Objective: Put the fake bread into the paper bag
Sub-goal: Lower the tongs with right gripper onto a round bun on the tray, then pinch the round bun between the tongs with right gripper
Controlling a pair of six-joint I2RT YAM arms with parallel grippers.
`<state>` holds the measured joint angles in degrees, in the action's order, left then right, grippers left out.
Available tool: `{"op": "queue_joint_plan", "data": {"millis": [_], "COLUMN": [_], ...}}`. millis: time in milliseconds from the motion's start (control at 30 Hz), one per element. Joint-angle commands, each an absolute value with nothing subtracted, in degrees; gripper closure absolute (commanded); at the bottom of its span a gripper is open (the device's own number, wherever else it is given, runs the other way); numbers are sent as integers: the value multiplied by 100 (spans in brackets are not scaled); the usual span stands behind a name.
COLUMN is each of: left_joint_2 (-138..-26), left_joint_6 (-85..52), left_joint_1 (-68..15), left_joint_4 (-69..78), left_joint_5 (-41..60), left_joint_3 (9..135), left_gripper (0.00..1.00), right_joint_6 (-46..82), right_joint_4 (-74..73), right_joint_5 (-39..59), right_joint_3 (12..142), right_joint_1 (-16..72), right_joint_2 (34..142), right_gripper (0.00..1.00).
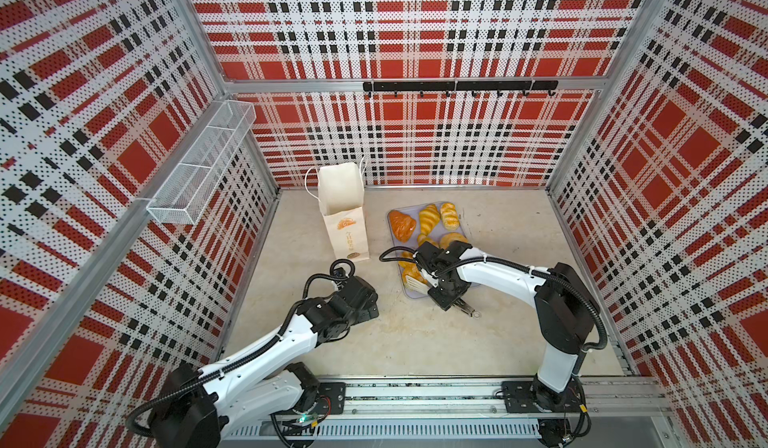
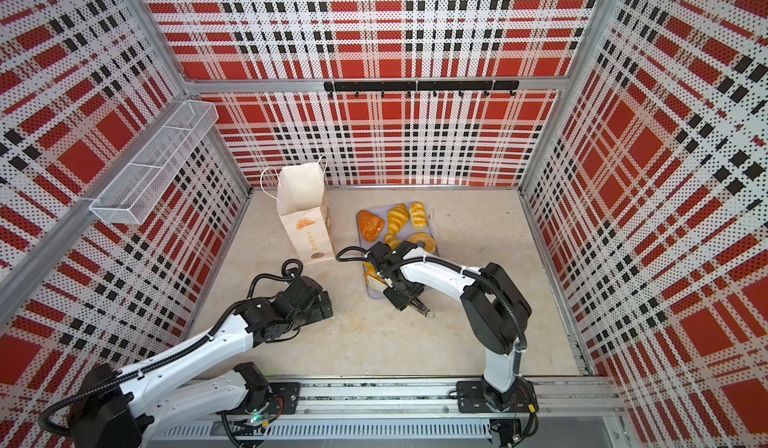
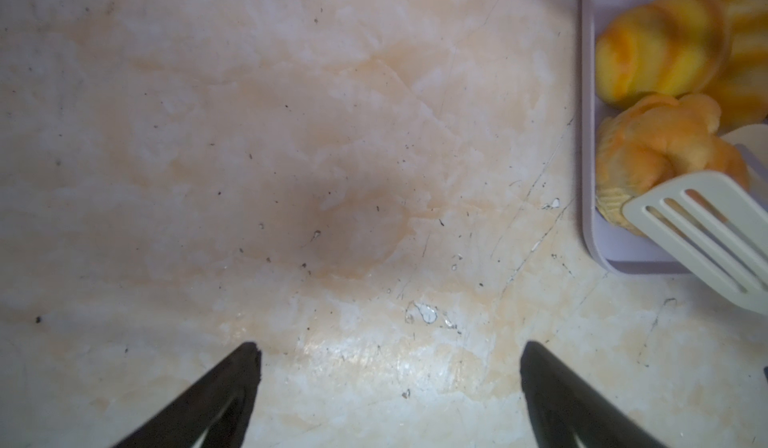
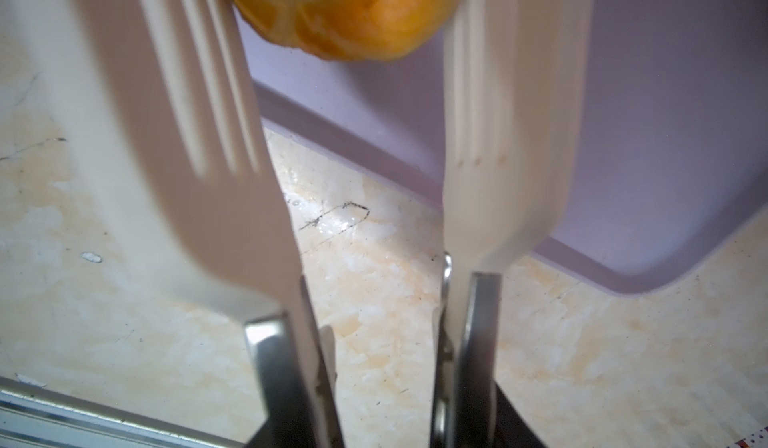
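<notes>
Though close, bread (image 4: 345,14) beyond end effector (image 4: 386,421)

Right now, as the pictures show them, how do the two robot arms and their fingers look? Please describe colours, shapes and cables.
Both the left arm and the right arm have smooth white shells between bulky black joint housings. A black ribbed cable hose runs along each, held by white ties. The left gripper has black fingers tapering to points.

The right arm (image 1: 503,280) hid some fake bread (image 1: 428,217) in both top views, and the right wrist view cut off the pastry (image 4: 353,14) between blurred tongs (image 4: 503,134).
</notes>
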<state>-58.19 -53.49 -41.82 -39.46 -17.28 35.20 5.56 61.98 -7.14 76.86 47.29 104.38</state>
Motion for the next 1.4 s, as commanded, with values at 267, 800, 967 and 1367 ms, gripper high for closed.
{"op": "queue_joint_plan", "data": {"millis": [267, 800, 967, 1367], "left_joint_2": [-5833, -5828, -5788, -5757], "left_joint_6": [-5252, -5238, -5279, -5269], "left_joint_1": [-4212, -4228, -4236, -4241], "left_joint_4": [-4035, -4036, -4034, -4045], "left_joint_5": [-1901, -1916, -1933, -1935], "left_joint_3": [3676, 3665, 3632, 3599], "left_gripper": [1, 1, 1, 1], "right_joint_6": [492, 416, 386, 433], "right_joint_4": [6487, 6523, 6608, 6778], "right_joint_5": [-917, -789, -833, -916], "right_joint_3": [7435, 7828, 7901, 7939], "right_joint_1": [4574, 4612, 4629, 4625], "right_joint_2": [9828, 10355, 10448, 10284], "right_gripper": [45, 40, 40, 37]}}
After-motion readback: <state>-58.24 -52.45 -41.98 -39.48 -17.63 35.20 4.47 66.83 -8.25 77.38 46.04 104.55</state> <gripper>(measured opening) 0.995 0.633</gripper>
